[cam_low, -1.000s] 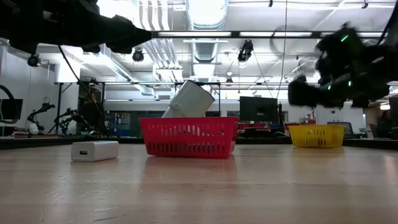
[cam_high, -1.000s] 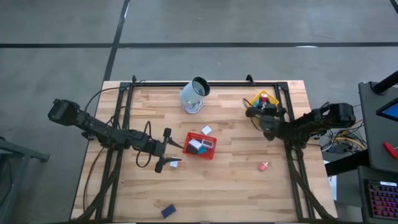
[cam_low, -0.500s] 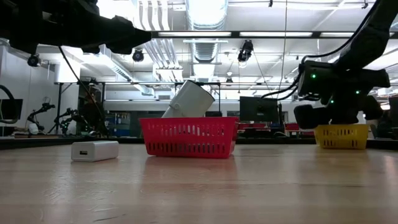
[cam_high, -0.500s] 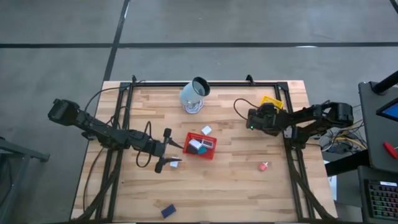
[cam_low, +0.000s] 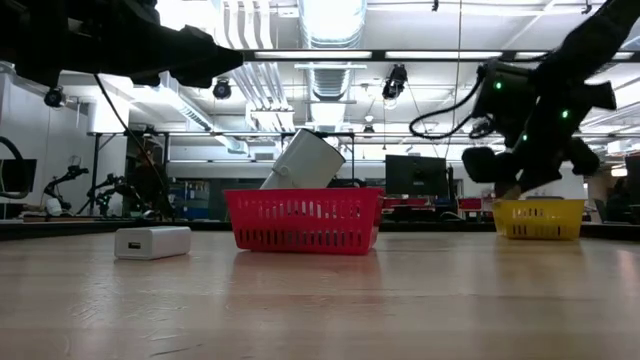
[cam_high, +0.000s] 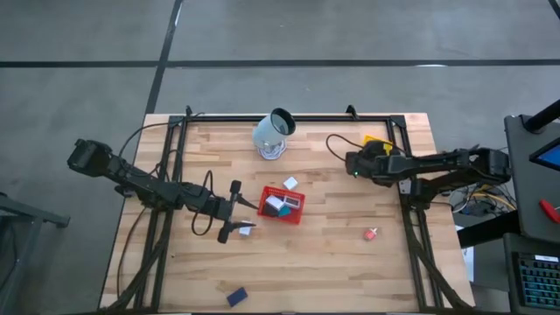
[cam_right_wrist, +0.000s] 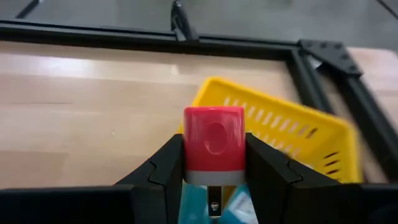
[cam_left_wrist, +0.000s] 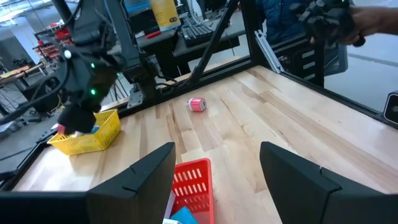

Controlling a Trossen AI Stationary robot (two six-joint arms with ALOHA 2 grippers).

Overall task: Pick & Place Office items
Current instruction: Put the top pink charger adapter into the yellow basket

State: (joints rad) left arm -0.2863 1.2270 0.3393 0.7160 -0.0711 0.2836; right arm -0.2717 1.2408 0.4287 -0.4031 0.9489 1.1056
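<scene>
The small red block with a pale base [cam_right_wrist: 214, 147] sits clamped between the right gripper [cam_right_wrist: 214, 163], raised above the table over the near-left edge of the yellow mesh tray [cam_right_wrist: 292, 134] at the far right. It looks light, rigid and smooth-sided, probably hard plastic, so a moderate squeeze should carry it without crushing; the smooth faces could slip if the hold loosens. The fingers [cam_right_wrist: 166, 162] press on two opposite flat sides at about mid-height, which seems the sound place to hold such a squat piece. They stand only as far apart as the block is wide. In the high view this gripper [cam_high: 357, 164] hangs just left of the tray [cam_high: 378, 141].

The left gripper [cam_left_wrist: 217, 171] waits over the left-middle of the wooden table [cam_high: 332, 254], just left of the red mesh tray [cam_high: 282, 204], fingers [cam_left_wrist: 140, 177] parted and holding nothing. A white rectangular block [cam_low: 152, 242] lies on the table close beside it. Other items lie loose: a pink-red piece [cam_high: 371, 234] near right, a dark blue block [cam_high: 236, 297] at the near edge, and a white one [cam_high: 290, 184] just beyond the red tray, all small, stiff and best pinched across their short sides
</scene>
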